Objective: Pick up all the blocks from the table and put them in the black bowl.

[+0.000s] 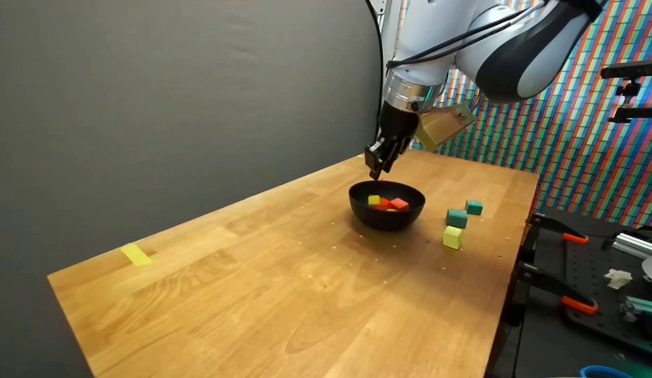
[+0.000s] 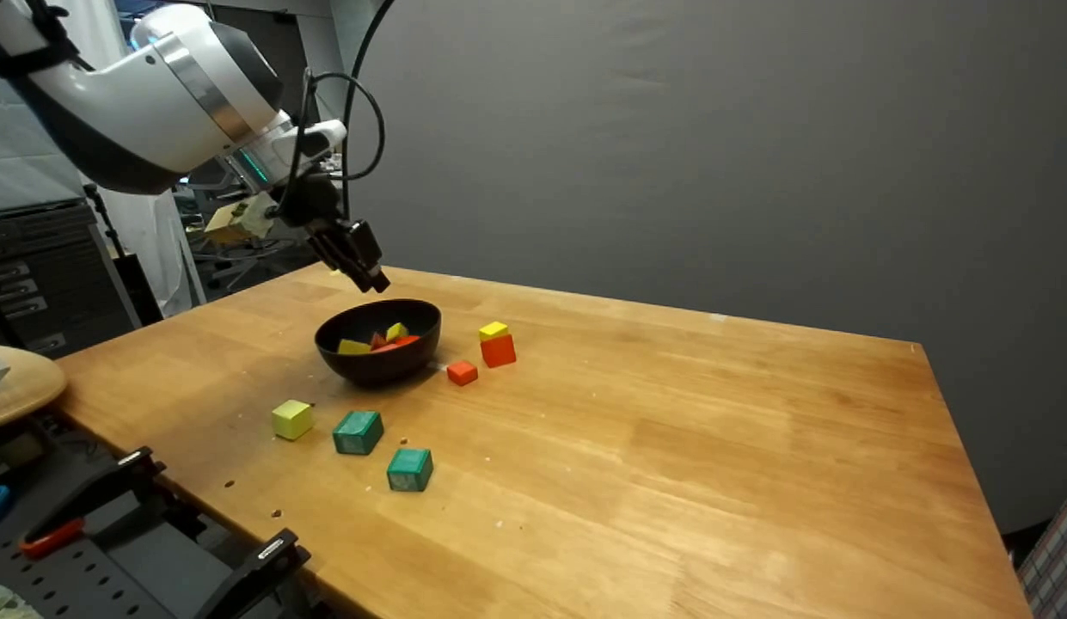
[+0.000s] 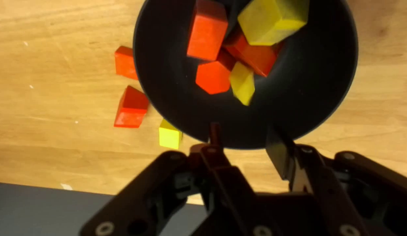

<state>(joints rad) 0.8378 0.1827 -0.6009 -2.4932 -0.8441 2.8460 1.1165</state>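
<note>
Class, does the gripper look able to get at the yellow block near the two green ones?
Probably yes: the gripper is open, nothing covers the yellow block, and the nearest green block stands apart, leaving some room.

We face a plain gray backdrop (image 2: 671, 155) | we see a multicolored gridded screen (image 1: 583, 157) | we note dark drawers (image 2: 47, 266)

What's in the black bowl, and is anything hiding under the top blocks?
In the black bowl are red blocks and yellow blocks heaped together, with yellow partly covering red. What lies underneath is covered, so I can't tell whether anything else is there.
</note>
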